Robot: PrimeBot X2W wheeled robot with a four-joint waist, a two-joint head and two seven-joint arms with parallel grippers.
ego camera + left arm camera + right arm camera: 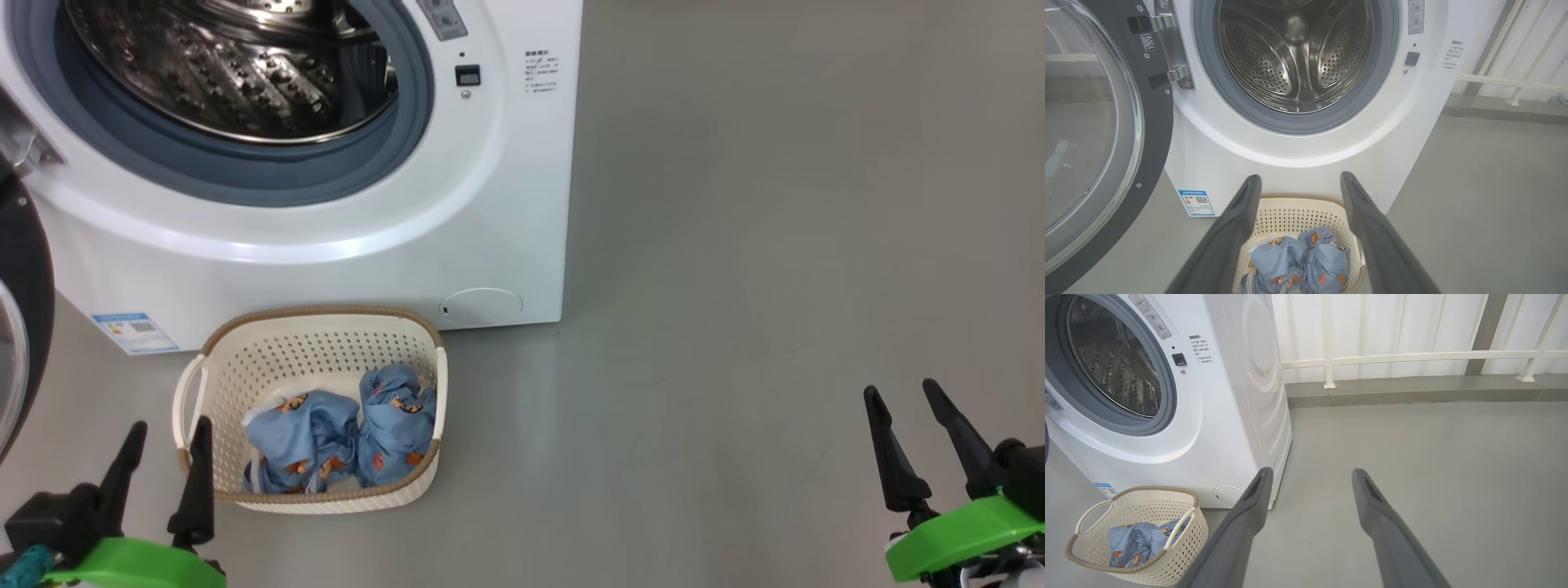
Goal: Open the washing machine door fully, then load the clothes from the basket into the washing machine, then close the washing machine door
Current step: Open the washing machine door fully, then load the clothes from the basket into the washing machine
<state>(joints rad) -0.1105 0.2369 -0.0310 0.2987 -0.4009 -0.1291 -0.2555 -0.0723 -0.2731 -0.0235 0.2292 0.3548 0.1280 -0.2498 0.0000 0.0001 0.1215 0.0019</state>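
The washing machine [343, 245] is sitting far left on the grey floor [735, 286]. The washing machine door [1090, 130] is standing swung open on its left side. The basket [318, 313] is resting on the floor just in front of the washer, with the clothes [343, 441] bunched at its near end. The left tool [171, 425] is hovering just beside the basket's left handle [186, 400], fingers spread wide, gripping nothing. The right tool [901, 389] is hanging well apart to the right, likewise wide, gripping nothing.

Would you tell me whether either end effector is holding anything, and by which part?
Nothing is held. The left end effector and right end effector are open and empty; the clothes lie in the basket.
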